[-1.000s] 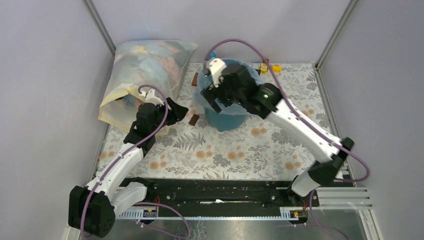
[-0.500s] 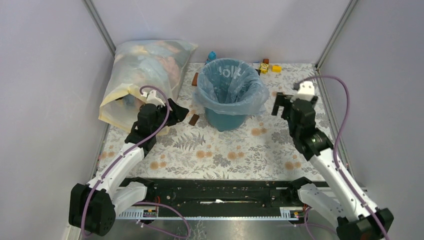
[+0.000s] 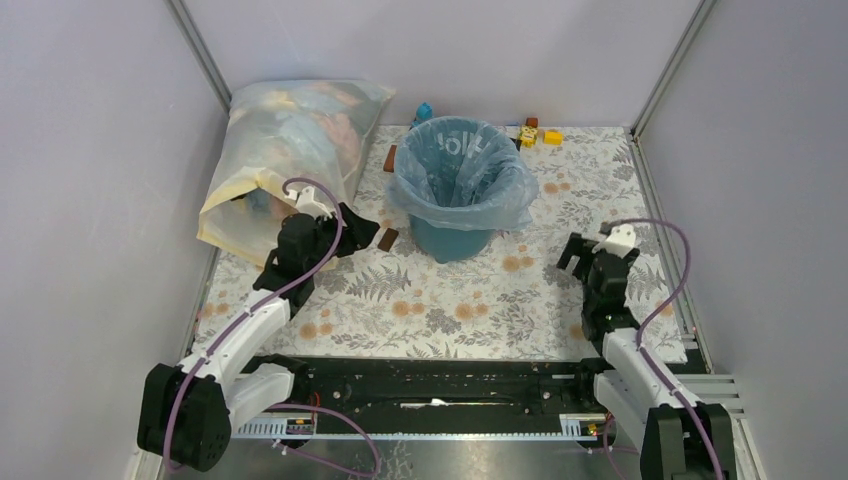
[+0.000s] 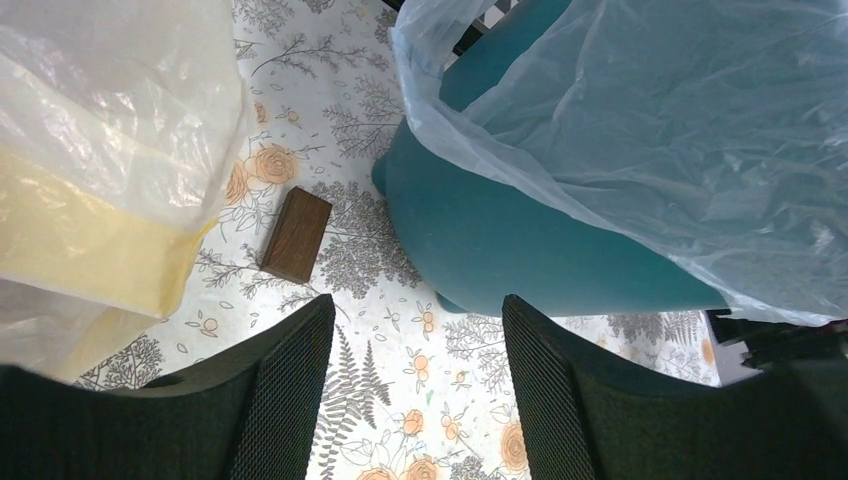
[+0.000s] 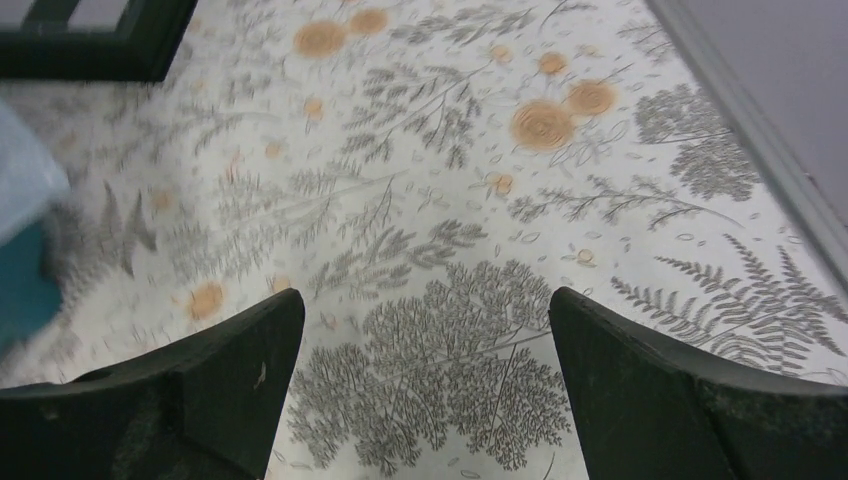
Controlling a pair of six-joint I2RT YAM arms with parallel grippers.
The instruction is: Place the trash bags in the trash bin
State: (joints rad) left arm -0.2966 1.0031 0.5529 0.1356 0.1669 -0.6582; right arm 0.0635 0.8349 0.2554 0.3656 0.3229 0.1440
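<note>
The bag sits in the bin, far centre of the table, its film turned out over the rim and hanging as a loose skirt. To me the job looks nearly done. What is left is to check that the fold grips all the way round, then back away cleanly.

My left claw is just left of the bin with its fingers apart and nothing between them. In its wrist view the skirt hangs close above the teal wall. I would draw it back low, toward the near left, so a finger does not catch the film and pull the bag off the rim. I would also steer clear of the brown block beside it.

My right claw is spread wide and empty, well apart at the near right.

I cannot see whether the film reaches the bin's floor, nor how the far rim is folded. The white print is unreadable. A blue thing behind the bin is mostly hidden.
</note>
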